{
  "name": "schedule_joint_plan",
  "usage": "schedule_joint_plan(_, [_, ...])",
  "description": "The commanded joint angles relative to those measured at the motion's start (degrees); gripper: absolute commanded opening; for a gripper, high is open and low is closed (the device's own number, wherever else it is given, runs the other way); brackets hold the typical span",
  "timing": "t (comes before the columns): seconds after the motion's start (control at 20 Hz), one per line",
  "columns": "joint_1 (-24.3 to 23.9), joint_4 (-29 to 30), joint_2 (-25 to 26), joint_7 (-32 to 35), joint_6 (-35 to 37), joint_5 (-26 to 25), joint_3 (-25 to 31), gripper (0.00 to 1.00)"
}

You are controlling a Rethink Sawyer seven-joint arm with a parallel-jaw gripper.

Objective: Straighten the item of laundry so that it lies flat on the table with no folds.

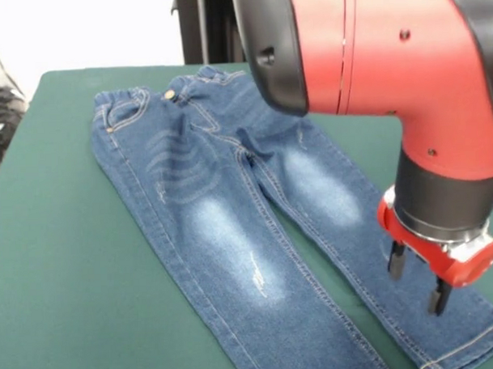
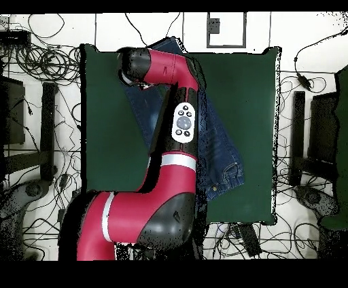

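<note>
Jeans (image 1: pixel 232 233): lay front side up on the bench (image 1: pixel 63 264), waistband at the far left, leg cuffs at the near right.
Long axis: ran diagonally from far left to near right in the front view; in the overhead view the jeans (image 2: pixel 221 146) ran along the bench (image 2: pixel 251 88) from its far side toward the side at the robot's base, partly hidden under the arm.
Legs: lay side by side, slightly apart from about the knees down, largely flat; whitish faded patches showed on both thighs.
Waistband: slightly bunched, brass button (image 1: pixel 170 95) visible near its middle.
Tool (image 1: pixel 417 279): hung over the lower part of the right-hand leg, near the cuff; two dark fingers pointed down opened almost fully, nothing held.
Contact: whether the fingertips touched the denim could not be told.
Arm (image 1: pixel 388 58): red and black, entered from above right, crossing over the far right part of the jeans.
</note>
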Motion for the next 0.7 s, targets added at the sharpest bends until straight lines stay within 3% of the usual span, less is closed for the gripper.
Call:
schedule_joint_plan(0.05, [2.2,6.5,5.3,20.0,-0.6,2.1,1.8,1.00])
schedule_joint_plan(0.7, [3.5,2.5,10.4,22.1,0.2,3.9,0.9,1.00])
